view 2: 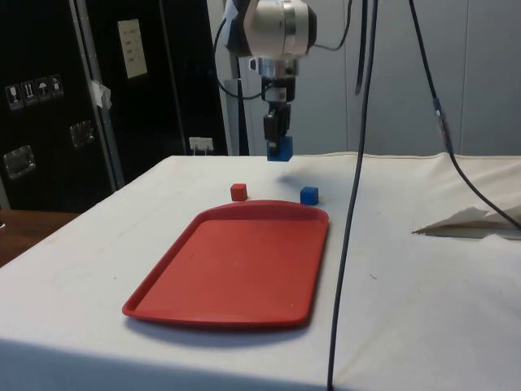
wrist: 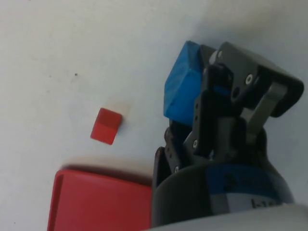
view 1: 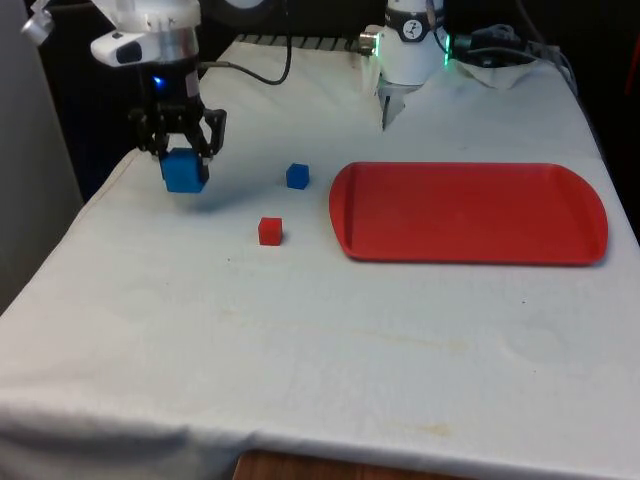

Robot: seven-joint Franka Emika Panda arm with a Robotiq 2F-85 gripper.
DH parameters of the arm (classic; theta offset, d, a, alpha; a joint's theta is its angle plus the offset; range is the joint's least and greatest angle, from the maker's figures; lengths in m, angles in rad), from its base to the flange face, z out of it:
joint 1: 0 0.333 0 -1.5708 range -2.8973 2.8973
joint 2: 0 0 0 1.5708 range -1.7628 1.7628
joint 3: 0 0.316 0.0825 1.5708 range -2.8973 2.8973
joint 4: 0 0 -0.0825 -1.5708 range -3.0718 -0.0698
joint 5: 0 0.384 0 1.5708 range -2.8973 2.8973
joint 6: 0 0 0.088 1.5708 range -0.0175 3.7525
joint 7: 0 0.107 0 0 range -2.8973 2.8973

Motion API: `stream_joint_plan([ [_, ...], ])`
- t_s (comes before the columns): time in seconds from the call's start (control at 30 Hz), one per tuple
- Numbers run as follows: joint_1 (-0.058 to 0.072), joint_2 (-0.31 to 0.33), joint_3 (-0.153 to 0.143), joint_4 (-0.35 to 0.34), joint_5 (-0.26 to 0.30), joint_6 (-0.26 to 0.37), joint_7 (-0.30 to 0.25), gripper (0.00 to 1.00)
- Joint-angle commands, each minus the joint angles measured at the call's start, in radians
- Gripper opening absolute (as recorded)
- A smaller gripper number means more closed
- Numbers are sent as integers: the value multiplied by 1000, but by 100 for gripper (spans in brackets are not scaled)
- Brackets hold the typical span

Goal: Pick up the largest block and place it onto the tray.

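Note:
The large blue block (view 1: pixel 184 170) hangs above the cloth at the front view's left, and my gripper (view 1: pixel 181 150) is shut on it. The side view has the same block (view 2: pixel 282 149) lifted clear of the table in the gripper (view 2: pixel 278 134). In the wrist view the blue block (wrist: pixel 181 87) sits between the black fingers (wrist: pixel 210 115). The red tray (view 1: pixel 468 212) lies at the front view's right, apart from the gripper. It is also in the side view as the tray (view 2: pixel 236 265) and the wrist view as a tray corner (wrist: pixel 98 199).
A small blue block (view 1: pixel 297 176) rests just beside the tray's far-left corner, and a small red block (view 1: pixel 270 231) lies in front of it. Both sit between the gripper and the tray. A black cable (view 2: pixel 352 195) hangs in front of the side camera.

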Motion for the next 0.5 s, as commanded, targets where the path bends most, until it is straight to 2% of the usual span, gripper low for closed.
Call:
stream_joint_plan([
  [0.0,19,-9,-13,-11,-11,-1,15,0],
  [0.23,58,-53,-22,-36,-24,7,49,0],
  [0.27,69,-67,-22,-43,-30,10,58,0],
  [0.3,48,-59,-9,-29,-22,1,46,0],
  [0.33,74,-74,-22,-46,-34,12,64,0],
  [0.43,89,-93,-21,-56,-47,17,81,0],
  [0.47,102,-106,-21,-64,-54,20,92,0],
])
